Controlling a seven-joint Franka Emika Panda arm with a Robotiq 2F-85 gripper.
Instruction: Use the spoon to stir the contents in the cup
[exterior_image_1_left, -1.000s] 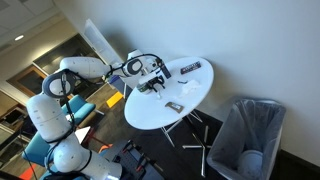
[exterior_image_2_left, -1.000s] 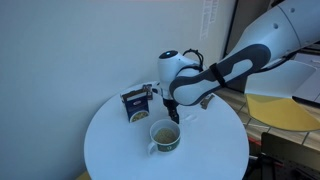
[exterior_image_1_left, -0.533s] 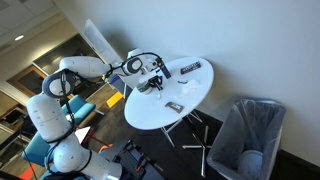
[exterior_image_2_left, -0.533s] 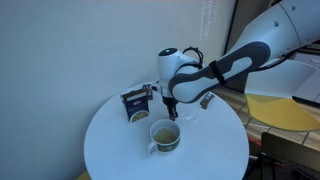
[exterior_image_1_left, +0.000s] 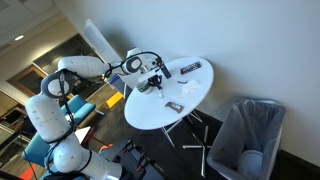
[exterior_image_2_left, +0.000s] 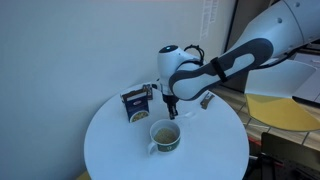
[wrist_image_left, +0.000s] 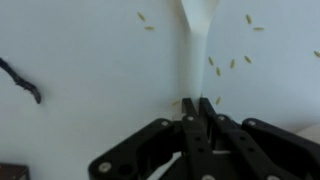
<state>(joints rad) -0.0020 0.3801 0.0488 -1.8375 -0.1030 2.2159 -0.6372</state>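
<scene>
1. White and round, the table (exterior_image_2_left: 108, 140) fills the middle in both exterior views and stands in front of a plain pale wall. In an exterior view a grey bin (exterior_image_1_left: 247, 135) sits on the floor at 4 o'clock from the table (exterior_image_1_left: 192, 90).
2. Your cup (exterior_image_2_left: 164, 136) stands upright near the table's centre. It is squat and pale, with tan contents showing inside.
3. At 11 o'clock from the cup, near the table's far edge, a small dark box (exterior_image_2_left: 136, 104) stands upright.
4. Your gripper (exterior_image_2_left: 173, 116) points down just above the tabletop, beyond the cup, at about 1 o'clock from the cup's centre.
5. In the wrist view the gripper (wrist_image_left: 197, 102) is clenched on a white spoon (wrist_image_left: 197, 45), the fingers pressed against its narrow end. The spoon runs toward 12 o'clock and widens there.
6. Around the spoon, small tan flecks (wrist_image_left: 231, 62) lie scattered on the white tabletop (wrist_image_left: 90, 60). A dark cord (wrist_image_left: 22, 80) lies at 9 o'clock.
</scene>
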